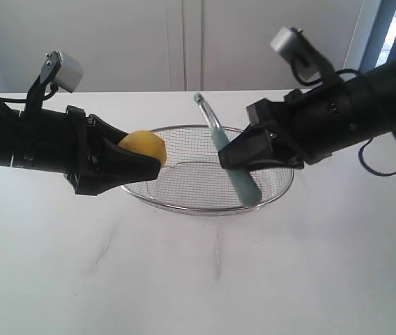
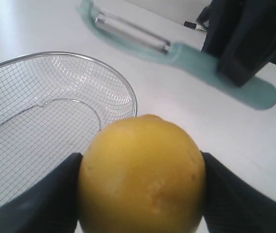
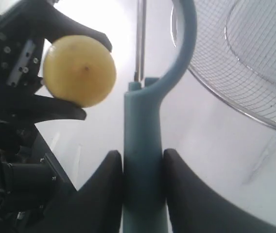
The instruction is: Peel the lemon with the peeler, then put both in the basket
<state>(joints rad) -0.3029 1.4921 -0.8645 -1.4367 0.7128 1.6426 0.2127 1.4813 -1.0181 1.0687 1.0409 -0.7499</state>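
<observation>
Lemon (image 1: 144, 146) clamped in left jaws near basket (image 1: 191, 190) rim; peeler (image 1: 243, 185) in right jaws, gap between.

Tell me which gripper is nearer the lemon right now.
Left. The left gripper is clamped on the lemon, a finger on each side. The right gripper grips the peeler by its handle, off to the lemon's side with a clear gap between.

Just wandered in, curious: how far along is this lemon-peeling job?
Done: pickup. The left tool grips the lemon, the right tool the peeler. In hand: both hover apart by the basket. Left: the skin looks unpeeled, so peeling, then placing both in the basket.
</observation>
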